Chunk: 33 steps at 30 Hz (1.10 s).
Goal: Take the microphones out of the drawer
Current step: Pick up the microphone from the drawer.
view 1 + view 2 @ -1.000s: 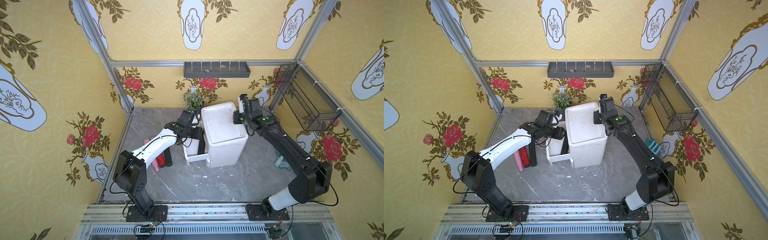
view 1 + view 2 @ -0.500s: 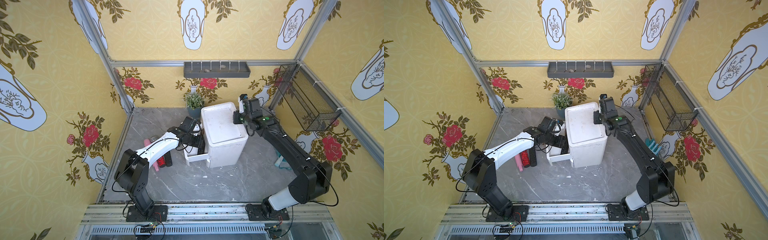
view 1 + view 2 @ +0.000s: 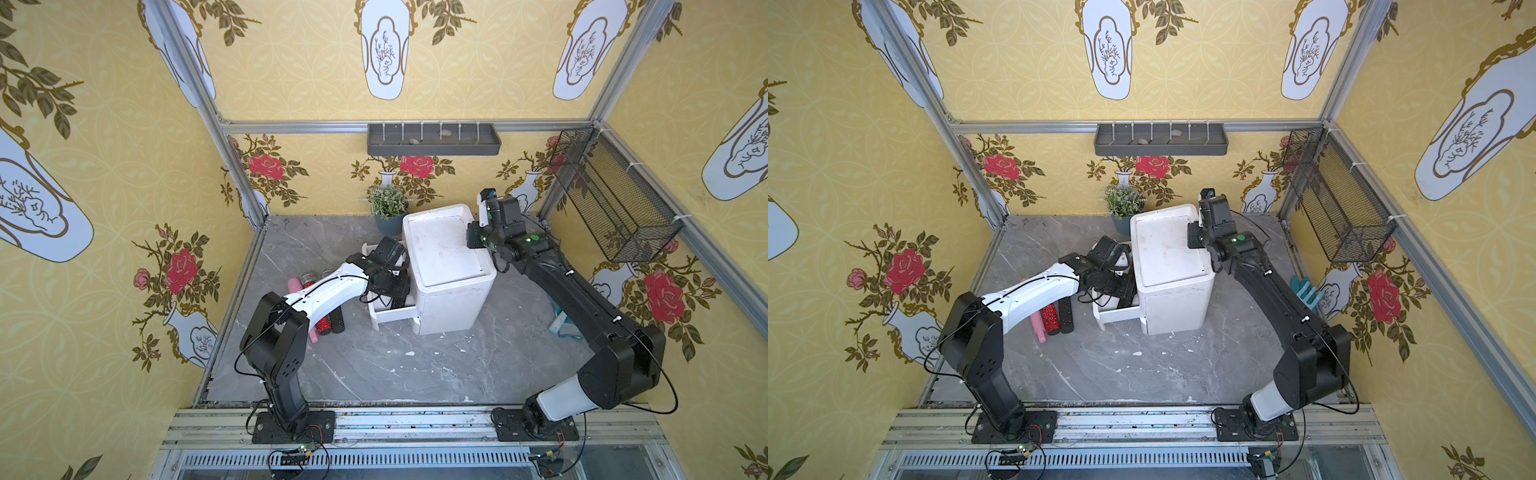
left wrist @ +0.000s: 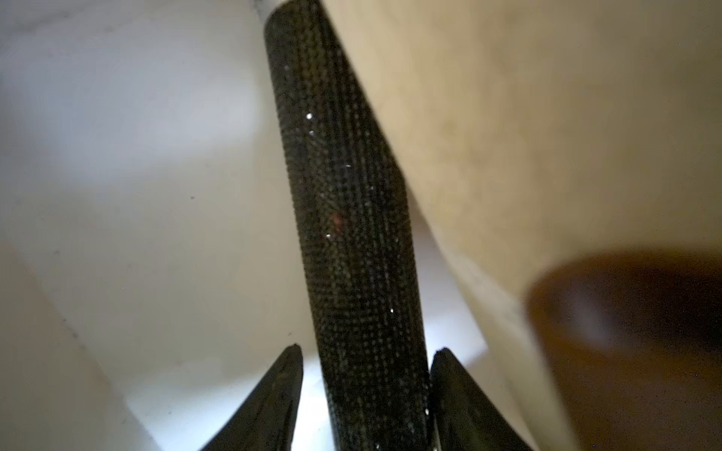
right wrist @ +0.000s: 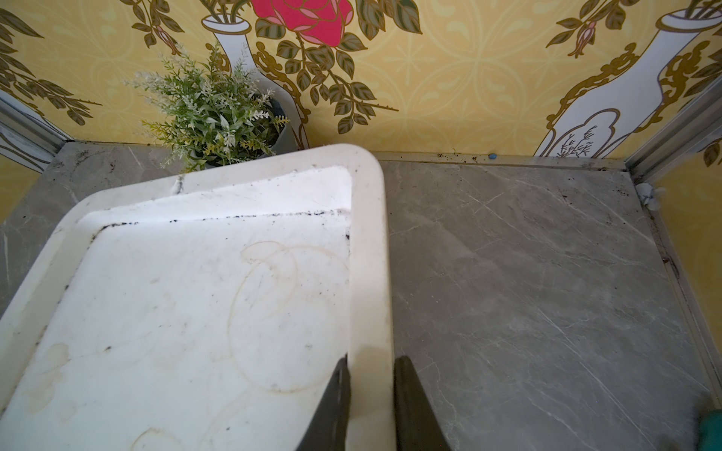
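In both top views, just left of frame centre, the left arm's wrist is covering the open drawer [image 3: 392,316]. This is making the left gripper [image 4: 365,351] and the drawer's contents hard to make out there. In the left wrist view the microphone [image 4: 344,214] is lying inside the drawer along its pale wall, its far end cut off by the frame edge. A blurred brown shape [image 4: 625,351] is filling one corner, unidentifiable. The fingers [image 4: 281,390] are standing apart, straddling the handle: one is touching it, the other is leaving a sliver of light. The handle is showing as a black, tapering cylinder with a fine studded, faintly sparkling surface. The right gripper [image 5: 371,363] is pinching the rounded rim of the smooth, stained white cabinet [image 5: 195,312], its dark fingers [image 5: 414,402] pressing on both sides of that rim.
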Tool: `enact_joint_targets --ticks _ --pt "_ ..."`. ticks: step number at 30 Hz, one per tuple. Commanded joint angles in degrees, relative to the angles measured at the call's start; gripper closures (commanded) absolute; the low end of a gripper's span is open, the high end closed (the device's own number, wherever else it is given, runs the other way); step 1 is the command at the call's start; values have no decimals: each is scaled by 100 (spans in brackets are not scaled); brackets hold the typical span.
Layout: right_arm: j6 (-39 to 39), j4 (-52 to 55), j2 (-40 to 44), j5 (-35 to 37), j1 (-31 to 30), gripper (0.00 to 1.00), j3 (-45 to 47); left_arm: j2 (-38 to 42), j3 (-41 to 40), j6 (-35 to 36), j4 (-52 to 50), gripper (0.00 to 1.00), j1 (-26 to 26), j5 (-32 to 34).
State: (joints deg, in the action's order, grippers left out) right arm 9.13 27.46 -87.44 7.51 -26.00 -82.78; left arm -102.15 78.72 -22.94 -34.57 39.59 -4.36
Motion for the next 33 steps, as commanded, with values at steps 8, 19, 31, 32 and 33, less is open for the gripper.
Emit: enact_joint_targets --ticks 8,19,31,32,33 --pt "296 717 -28 -360 -46 84 171 -178 163 -276 -137 45 215 719" --pt "300 699 -2 -365 -46 84 184 -7 -47 -910 80 60 215 747" --pt "272 699 -34 -396 -46 84 149 111 -113 -1439 148 70 215 1102" --pt "274 691 -36 -399 -46 84 142 132 -116 -1463 135 70 214 1159" --pt "274 690 -36 -406 -46 84 140 147 -120 -1484 129 70 215 1201"
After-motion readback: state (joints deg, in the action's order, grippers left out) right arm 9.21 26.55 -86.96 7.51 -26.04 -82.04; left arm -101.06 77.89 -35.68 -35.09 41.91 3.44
